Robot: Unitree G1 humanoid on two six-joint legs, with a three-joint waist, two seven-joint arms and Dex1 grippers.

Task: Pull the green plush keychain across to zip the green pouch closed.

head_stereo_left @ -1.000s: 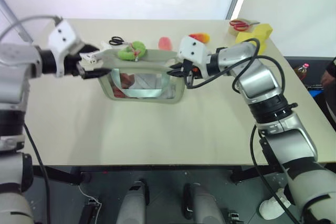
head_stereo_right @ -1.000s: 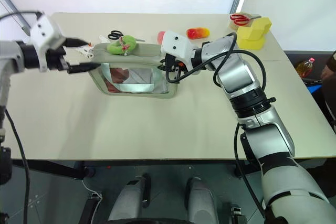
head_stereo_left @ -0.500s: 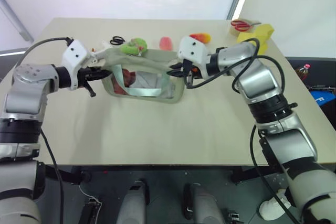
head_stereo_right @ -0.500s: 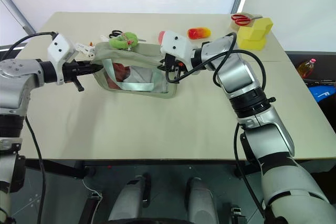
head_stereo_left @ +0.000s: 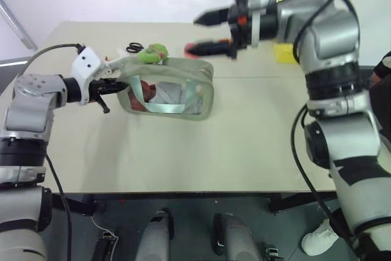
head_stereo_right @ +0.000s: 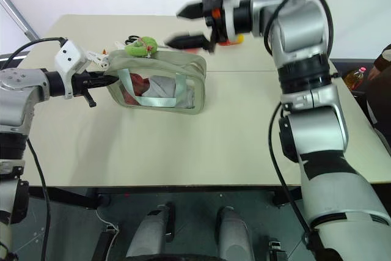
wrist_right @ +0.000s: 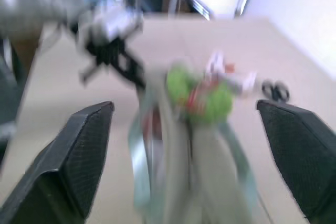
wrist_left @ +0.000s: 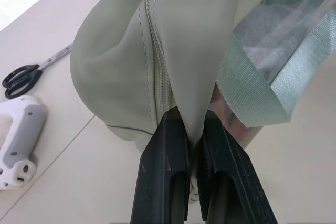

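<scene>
Over on the left side of the left eye view, the left hand (head_stereo_left: 111, 87) was clamped shut on the end fabric of the green pouch (head_stereo_left: 174, 90); the wrist view showed both black fingers (wrist_left: 167, 177) pinching a fold right beside the zipper seam. That arm reached in low from the left edge, forearm roughly level, hand pointing toward frame centre.

The pouch stood upright on the worktop (head_stereo_left: 183, 151), left of centre, with the green plush keychain (head_stereo_left: 153, 54) perched on its top edge a little way in from the end the left hand held.

The right hand (head_stereo_left: 211, 32) hung up near the top centre, well above the pouch, fingers spread wide and holding nothing, pointing left across the frame from a high, bent arm.

What could go wrong, my guess: the charm is small, fuzzy and floppy, so a wide-open hand dropping from that high could close on fluff only, or on pouch fabric, and slip off. If the left pinch is shallow, pulling might drag the whole pouch instead of moving the slider. Scissors (head_stereo_left: 135, 47) behind the pouch could get bumped.
</scene>
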